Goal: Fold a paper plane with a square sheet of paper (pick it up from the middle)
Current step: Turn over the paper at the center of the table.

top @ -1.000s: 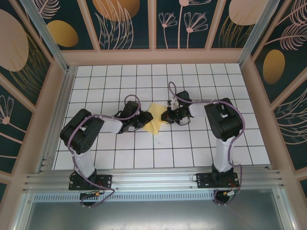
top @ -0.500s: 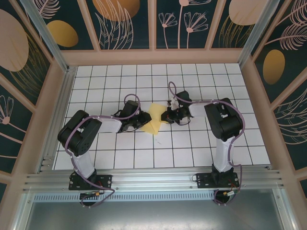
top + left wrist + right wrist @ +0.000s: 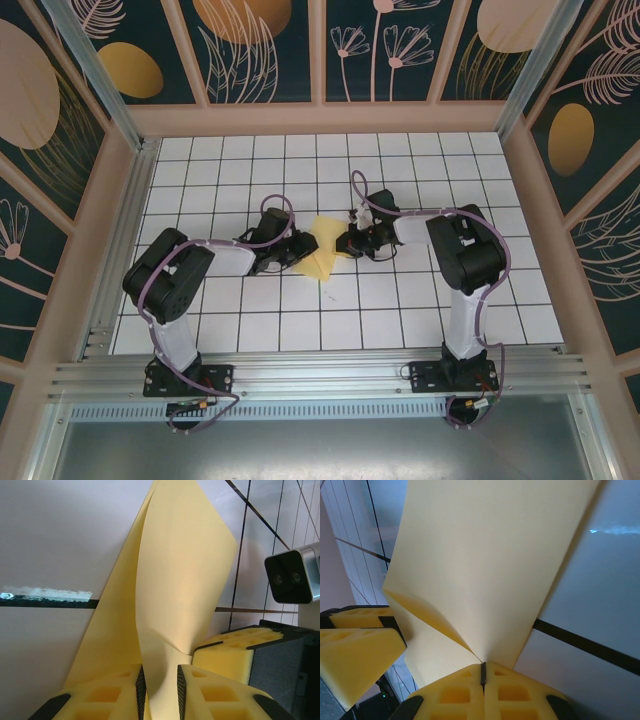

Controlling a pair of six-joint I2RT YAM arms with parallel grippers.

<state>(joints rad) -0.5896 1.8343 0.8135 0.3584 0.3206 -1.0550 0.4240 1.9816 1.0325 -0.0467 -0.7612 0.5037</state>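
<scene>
The pale-yellow sheet of paper (image 3: 322, 250) is held up off the tiles between both grippers, bent into a loose fold rather than a narrow dart; the paper plane is out of view. My right gripper (image 3: 346, 241) is shut on the sheet's right edge, with the pads pinched together on the paper (image 3: 485, 555) at the gripper's tip (image 3: 482, 666). My left gripper (image 3: 299, 251) stands open at the sheet's left side. A curled flap of the paper (image 3: 180, 570) runs down through the gap between the left gripper's (image 3: 160, 672) two pads.
White tiled floor (image 3: 400, 300) with black grid lines lies all round. Wooden frame walls (image 3: 330, 118) enclose it. The two grippers are nearly touching: the right gripper's foam finger (image 3: 225, 650) and camera (image 3: 292, 577) are close by the left one.
The left arm has shifted a little but its gripper is in about the same place. The right gripper and the paper have hardly moved.
</scene>
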